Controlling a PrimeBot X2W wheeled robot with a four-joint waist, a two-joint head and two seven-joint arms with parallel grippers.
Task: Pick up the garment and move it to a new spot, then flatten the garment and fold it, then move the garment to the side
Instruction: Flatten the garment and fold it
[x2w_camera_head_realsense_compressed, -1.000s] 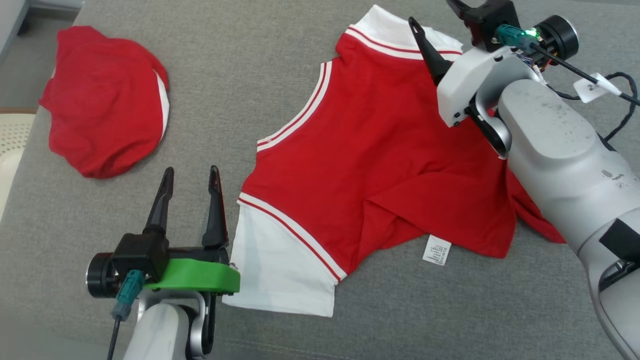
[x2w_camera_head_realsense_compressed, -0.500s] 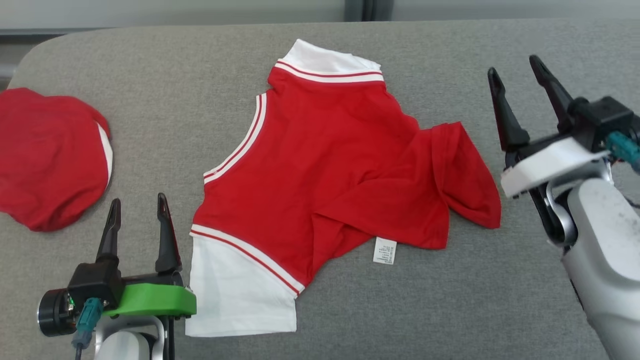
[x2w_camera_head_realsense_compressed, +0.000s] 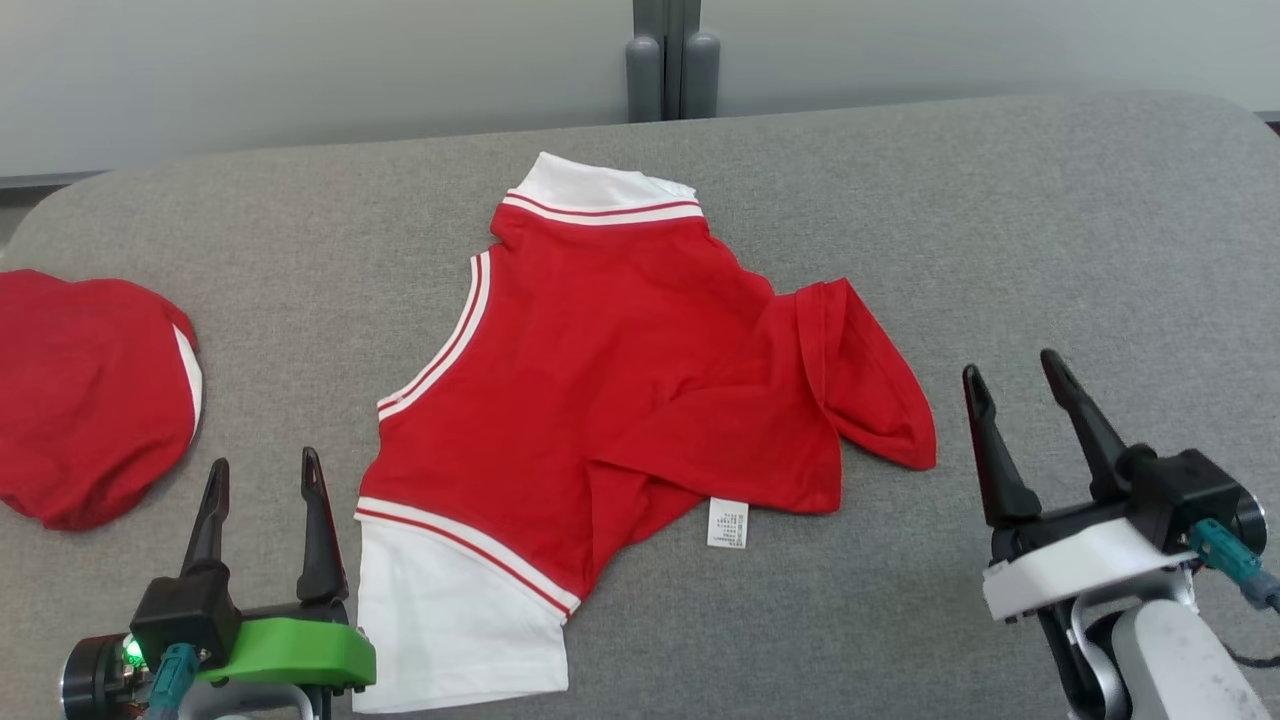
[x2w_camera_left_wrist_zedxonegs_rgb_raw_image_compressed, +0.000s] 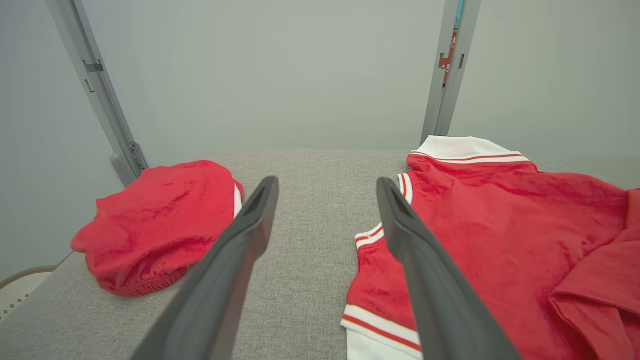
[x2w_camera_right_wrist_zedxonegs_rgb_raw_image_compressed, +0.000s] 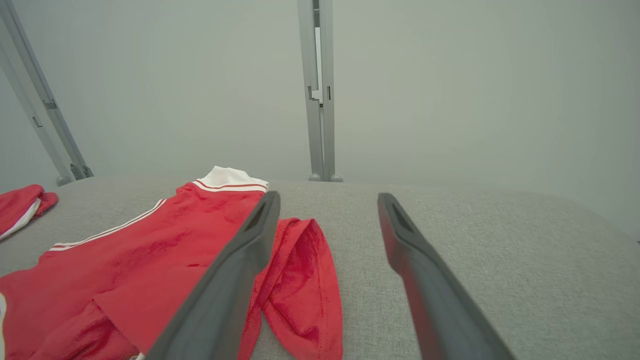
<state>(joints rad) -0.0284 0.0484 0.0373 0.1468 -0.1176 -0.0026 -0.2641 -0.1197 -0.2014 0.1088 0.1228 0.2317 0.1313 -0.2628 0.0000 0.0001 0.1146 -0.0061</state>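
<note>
the red and white garment (x2w_camera_head_realsense_compressed: 620, 380) lies spread on the grey desk (x2w_camera_head_realsense_compressed: 1050, 200), its red hem end crumpled. the left gripper (x2w_camera_head_realsense_compressed: 264, 460) sits just beside the garment's white sleeve, fingers wide apart, holding nothing. the right gripper (x2w_camera_head_realsense_compressed: 1010, 364) is near the garment's red hem end, fingers likewise spread and empty. a bunched red cloth (x2w_camera_head_realsense_compressed: 80, 390) lies well apart from the garment

Before me lies a grey fabric-covered surface (x2w_camera_head_realsense_compressed: 1000, 200) with rounded corners. Behind it stands a plain pale grey wall (x2w_camera_head_realsense_compressed: 300, 70), split by a grey metal upright (x2w_camera_head_realsense_compressed: 672, 60).
</note>
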